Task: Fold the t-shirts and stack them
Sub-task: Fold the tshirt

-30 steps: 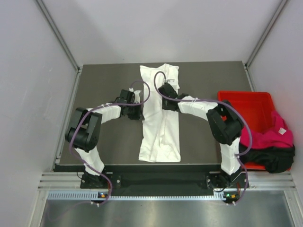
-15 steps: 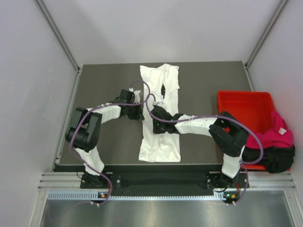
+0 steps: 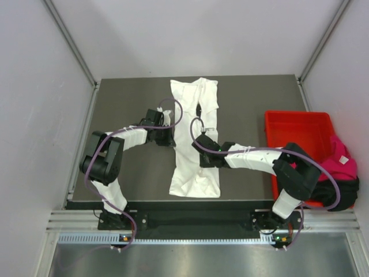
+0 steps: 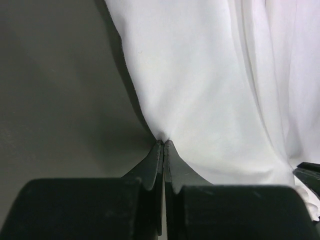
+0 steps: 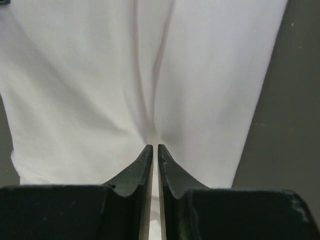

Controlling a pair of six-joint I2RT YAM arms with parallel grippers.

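Surface [image 3: 127, 104], dark grey and walled in by pale panels, seen from above. A white shirt [image 3: 196, 121] lies along its middle as a long narrow strip, already folded in lengthwise, running from the far edge almost to the near edge. The far part shows a dark neck opening; the near part is wrinkled.

A red bin [image 3: 300, 130] sits at the right edge of the surface. A pink shirt [image 3: 341, 163] is draped over the bin's right rim, and a black shirt [image 3: 337, 193] is bunched just below it at the bin's near right corner. Both are well apart from the white shirt.

Both arms reach in from the near edge. The left gripper [image 3: 172, 140] meets the white shirt's left edge about halfway along. In the left wrist view [image 4: 163, 142] its jaws are pressed together, pinching that cloth edge, with white shirt [image 4: 210, 90] to the right and bare surface [image 4: 55, 90] to the left.

The right gripper [image 3: 202, 160] rests over the near half of the shirt. In the right wrist view [image 5: 152, 146] its jaws are almost closed, empty just above the white shirt [image 5: 90, 85], with creases spreading from the tips.
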